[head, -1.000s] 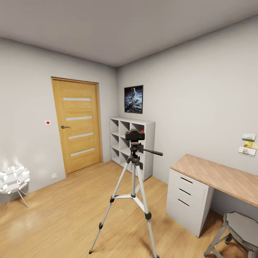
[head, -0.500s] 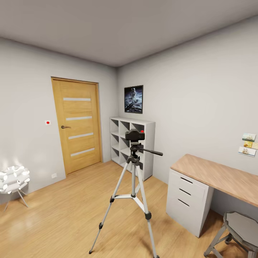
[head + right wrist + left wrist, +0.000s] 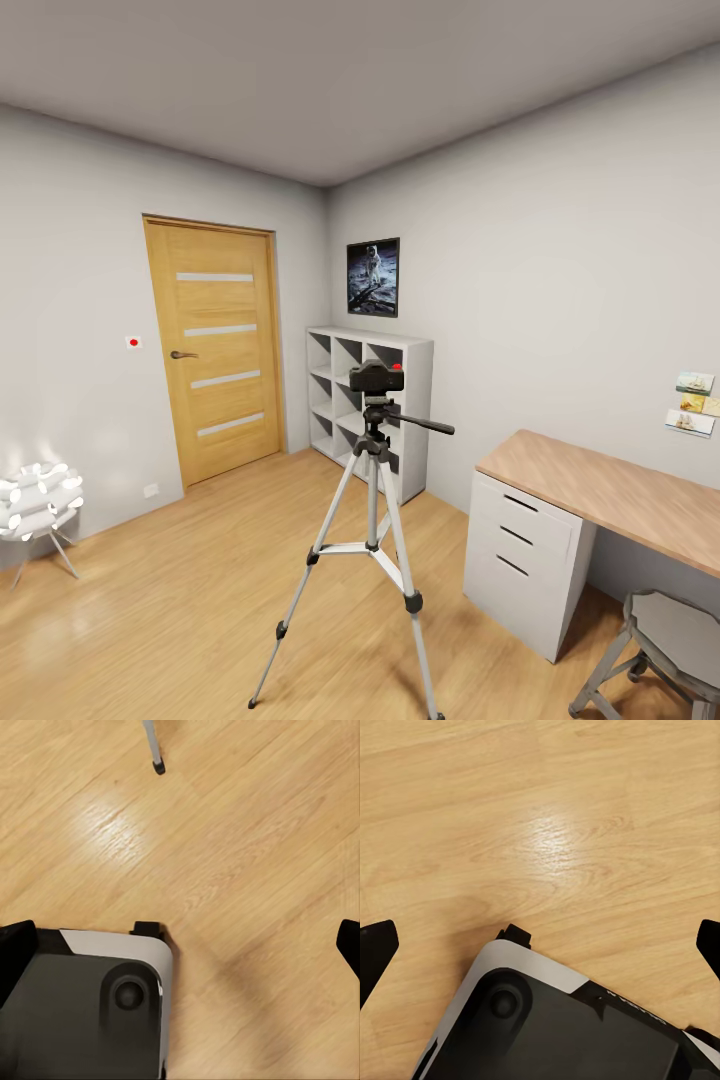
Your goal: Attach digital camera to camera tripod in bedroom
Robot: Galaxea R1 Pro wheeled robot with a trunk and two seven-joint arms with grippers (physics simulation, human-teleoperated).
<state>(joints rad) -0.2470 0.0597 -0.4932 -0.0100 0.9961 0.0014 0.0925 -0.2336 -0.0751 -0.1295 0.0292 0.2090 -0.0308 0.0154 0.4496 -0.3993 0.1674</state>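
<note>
The small black boxy digital camera (image 3: 376, 376), with a red mark at its top right, sits on the black head of the tall camera tripod (image 3: 372, 500), whose three silver telescopic legs with black joints and feet spread on the light wood floor (image 3: 180, 600) of the bedroom. A long black pan handle (image 3: 420, 423) sticks out from the tripod head toward the wood-topped worktop (image 3: 610, 495) with white drawers. Whether the camera is locked to the head or just resting on it cannot be told.

Taking the tripod as landmark: behind it, against the light grey wall, stands a white nine-cube shelf (image 3: 405, 350), and above that hangs a dark framed astronaut poster (image 3: 373, 277). Further behind the tripod, on the adjoining wall, is an oak door (image 3: 215, 350) with frosted strips. Well apart from the tripod, by that same wall, is a white petal-shaped lamp (image 3: 38, 500). Near the worktop, a grey stool (image 3: 675, 635) stands on the floor.

In the left wrist view the left gripper (image 3: 540, 945) has its black fingers (image 3: 375, 949) spread wide, with nothing between them, over the floor and a corner of the robot's black-and-white base (image 3: 555, 1027). In the right wrist view the right gripper (image 3: 180, 945) likewise has its fingers (image 3: 15, 945) spread wide and empty above the floor, with one tripod foot (image 3: 158, 768) nearby.
</note>
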